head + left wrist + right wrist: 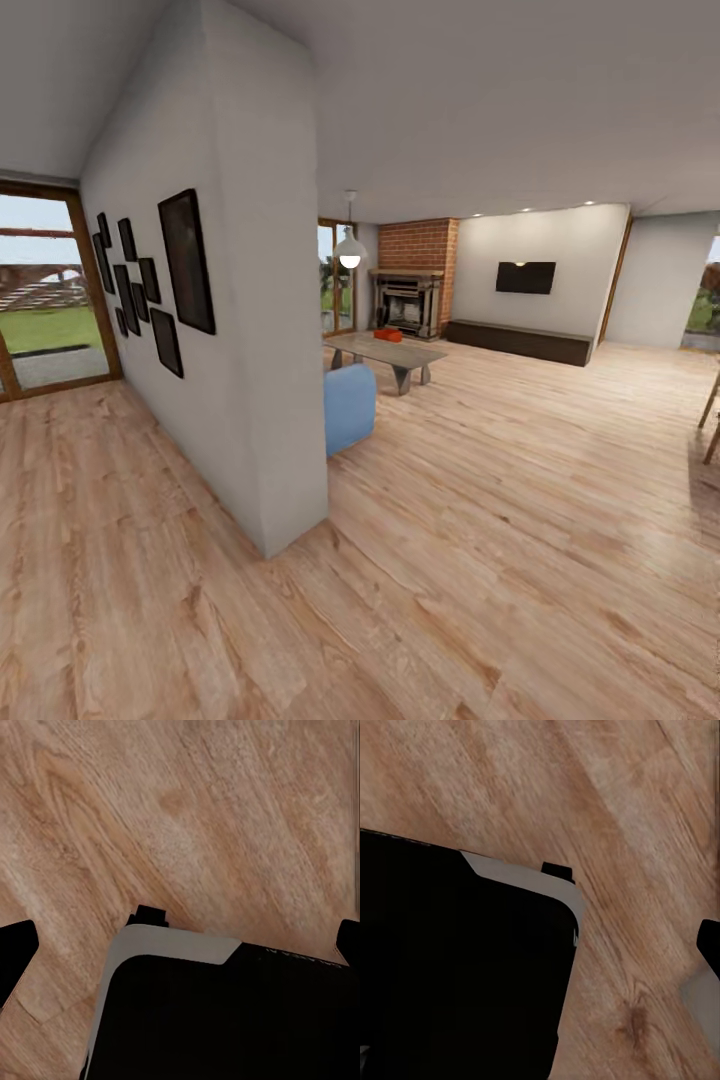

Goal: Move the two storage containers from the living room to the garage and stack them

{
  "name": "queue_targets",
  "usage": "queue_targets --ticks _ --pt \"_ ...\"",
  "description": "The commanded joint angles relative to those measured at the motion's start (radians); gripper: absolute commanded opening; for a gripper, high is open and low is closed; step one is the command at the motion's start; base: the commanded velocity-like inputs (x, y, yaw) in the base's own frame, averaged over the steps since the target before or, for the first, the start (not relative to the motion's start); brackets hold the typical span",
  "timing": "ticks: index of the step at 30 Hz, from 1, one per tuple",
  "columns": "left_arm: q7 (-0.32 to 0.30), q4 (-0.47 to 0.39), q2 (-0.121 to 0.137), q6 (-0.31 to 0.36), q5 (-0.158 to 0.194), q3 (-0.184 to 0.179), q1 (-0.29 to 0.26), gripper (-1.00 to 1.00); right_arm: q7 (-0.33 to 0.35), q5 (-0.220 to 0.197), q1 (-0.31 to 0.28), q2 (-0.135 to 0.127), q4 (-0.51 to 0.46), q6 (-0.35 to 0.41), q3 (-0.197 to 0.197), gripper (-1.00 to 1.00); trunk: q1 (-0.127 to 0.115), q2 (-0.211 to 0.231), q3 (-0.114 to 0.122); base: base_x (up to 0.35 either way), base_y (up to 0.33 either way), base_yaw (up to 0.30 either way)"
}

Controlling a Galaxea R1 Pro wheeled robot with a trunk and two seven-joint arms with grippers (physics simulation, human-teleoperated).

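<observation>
The living room's light wood plank floor (520,520) stretches ahead past a white partition wall (250,330) hung with dark frames; beyond stand the brick fireplace (415,275), wall TV (526,277) and blue sofa (349,405); on the low grey table (385,352) sits one red-orange storage container (388,335); whether either gripper is wide or narrow cannot be told.

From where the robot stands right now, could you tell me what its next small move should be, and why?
Probably drive forward and slightly right, around the white partition wall, toward the low grey table by the red brick fireplace. A small red-orange object, likely one of the storage containers, sits on that table far across the light wood plank floor, well beyond either arm's reach.
</observation>
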Motion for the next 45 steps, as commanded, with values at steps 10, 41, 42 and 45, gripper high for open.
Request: queue_targets --ticks 10,41,42,45 --pt "-0.003 0.001 0.0 -0.003 0.009 -0.007 -0.001 1.0 0.003 0.0 -0.001 -0.001 0.003 -0.005 0.004 1.0 0.001 -0.001 -0.001 0.323 0.0 -0.244" --pt "-0.003 0.001 0.0 -0.003 0.009 -0.007 -0.001 1.0 0.003 0.001 -0.002 -0.003 0.003 -0.005 0.005 1.0 0.001 -0.001 -0.001 0.323 0.0 -0.244" --pt "-0.003 0.001 0.0 -0.003 0.009 -0.007 -0.001 1.0 0.003 0.001 -0.001 -0.003 0.003 -0.005 0.005 1.0 0.001 -0.001 -0.001 0.323 0.0 -0.244" --pt "-0.003 0.001 0.0 -0.003 0.01 -0.007 -0.001 1.0 0.003 0.001 -0.002 -0.003 0.003 -0.005 0.005 1.0 0.001 -0.001 -0.001 0.322 0.0 -0.244"
